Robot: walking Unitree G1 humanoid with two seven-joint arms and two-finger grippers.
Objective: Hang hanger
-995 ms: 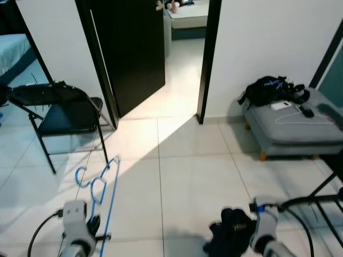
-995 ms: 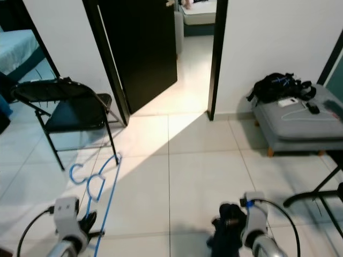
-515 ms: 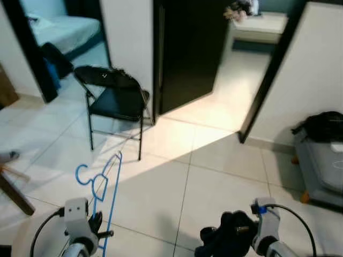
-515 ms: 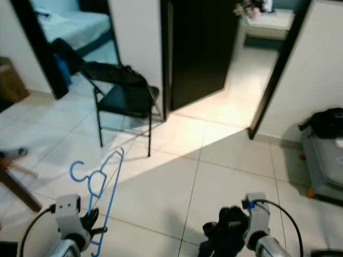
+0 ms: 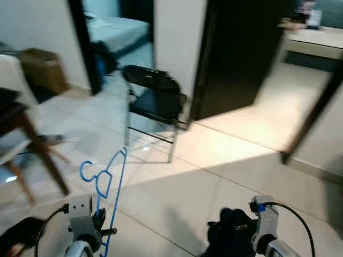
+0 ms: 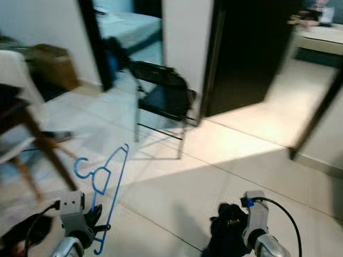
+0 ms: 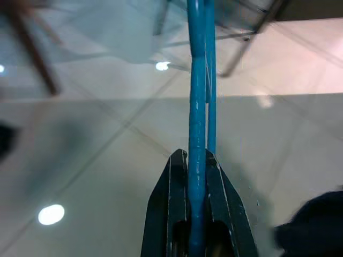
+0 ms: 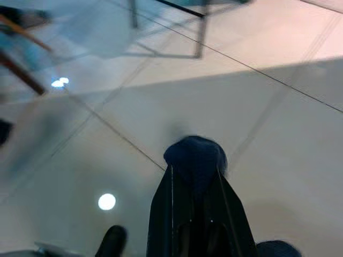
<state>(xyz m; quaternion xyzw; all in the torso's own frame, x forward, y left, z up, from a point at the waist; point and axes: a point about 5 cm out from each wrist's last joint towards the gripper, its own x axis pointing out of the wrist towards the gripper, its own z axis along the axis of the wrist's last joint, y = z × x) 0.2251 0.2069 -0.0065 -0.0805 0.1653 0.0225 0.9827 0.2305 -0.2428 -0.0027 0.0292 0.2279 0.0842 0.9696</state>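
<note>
A blue wire hanger (image 5: 103,181) stands up from my left gripper (image 5: 101,227), low at the left over the tiled floor. The left wrist view has both black fingers (image 7: 177,182) pressed on the hanger's blue rod (image 7: 196,107), so my left gripper (image 7: 195,157) is shut on it. My right gripper (image 5: 238,234) sits low at the right, shut on a dark bundle of cloth (image 5: 229,240). In the right wrist view that cloth (image 8: 195,155) bulges out past the fingertips (image 8: 172,176).
A black folding chair (image 5: 156,100) stands ahead on the pale tiles (image 5: 177,187). Behind it are a white wall end, a dark open door (image 5: 236,53) and a doorway to a room with a bed (image 5: 115,32). A wooden leg (image 5: 40,152) and a cardboard box (image 5: 45,68) are at the left.
The whole picture has swung left: the chair and door slid right, and the wooden leg and box came in. Both grippers keep the same hold.
</note>
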